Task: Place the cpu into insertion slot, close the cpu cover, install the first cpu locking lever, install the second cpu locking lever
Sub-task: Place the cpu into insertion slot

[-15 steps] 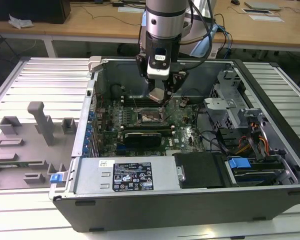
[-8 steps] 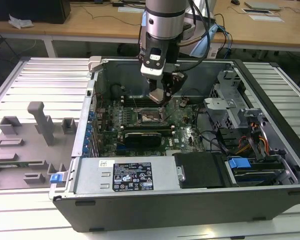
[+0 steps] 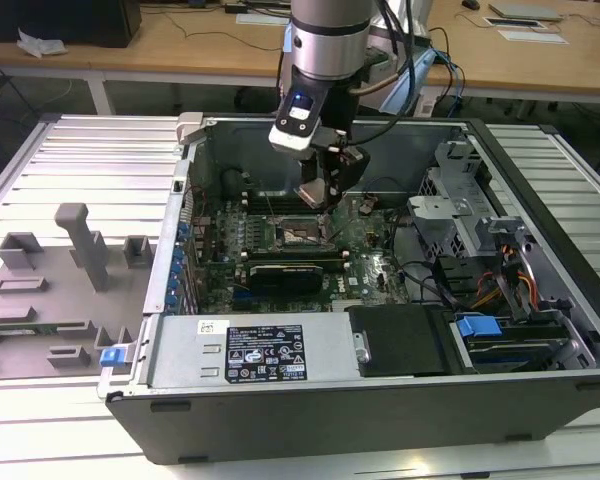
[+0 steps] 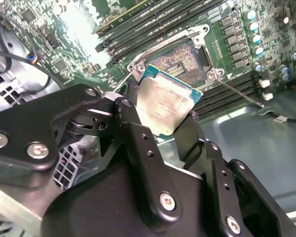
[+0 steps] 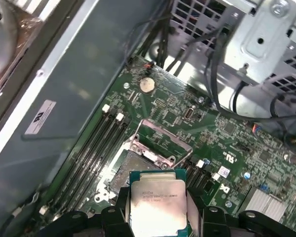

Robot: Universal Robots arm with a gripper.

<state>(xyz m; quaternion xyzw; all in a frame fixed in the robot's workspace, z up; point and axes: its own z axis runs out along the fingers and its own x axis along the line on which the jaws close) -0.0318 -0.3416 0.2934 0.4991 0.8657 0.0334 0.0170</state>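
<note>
My gripper (image 3: 316, 196) is shut on the cpu (image 4: 164, 106), a flat square chip with a silver face and a green edge, pinched by two opposite sides between black fingers (image 4: 133, 133). The chip hangs a little above the insertion slot (image 5: 138, 167), a square black socket with a metal rim on the green motherboard (image 3: 365, 262). In the first wrist view the cpu (image 5: 157, 202) partly overlaps the socket's near edge. The cpu cover (image 5: 153, 154) stands swung open on the socket's far side. A thin locking lever (image 4: 239, 94) sticks out beside the socket.
The motherboard lies inside an open computer case (image 3: 280, 400) with tall metal walls. Long memory slots (image 5: 96, 148) run beside the socket. A drive cage (image 3: 450, 210) and cables (image 3: 500, 280) fill the exterior view's right. A grey fixture (image 3: 80, 245) stands outside the case.
</note>
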